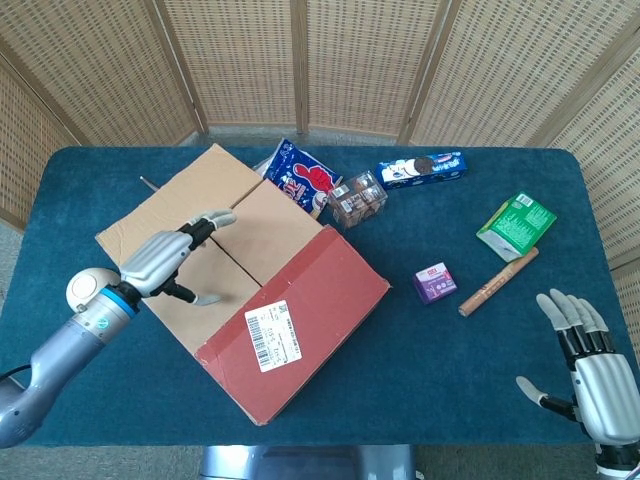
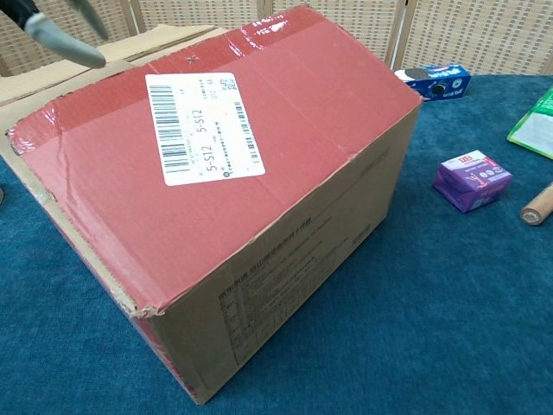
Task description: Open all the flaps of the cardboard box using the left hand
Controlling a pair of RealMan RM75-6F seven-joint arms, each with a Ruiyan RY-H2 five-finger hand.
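The cardboard box (image 1: 250,290) stands left of centre on the blue table. One tan flap (image 1: 170,205) lies folded out at the far left. Two tan flaps (image 1: 265,230) lie flat across the top, and a red taped flap (image 1: 300,325) covers the near side. My left hand (image 1: 172,258) is over the tan flaps, fingers stretched toward the seam between them, holding nothing. In the chest view the red flap (image 2: 233,147) fills much of the frame and only my left fingertips (image 2: 60,30) show at the top left. My right hand (image 1: 592,365) hovers open at the near right corner.
Behind the box lie a blue snack bag (image 1: 300,178), a clear pack of chocolates (image 1: 357,198) and a blue cookie box (image 1: 422,168). To the right are a green packet (image 1: 516,225), a small purple box (image 1: 434,283) and a brown stick (image 1: 498,282). A white round object (image 1: 85,288) sits left of the box.
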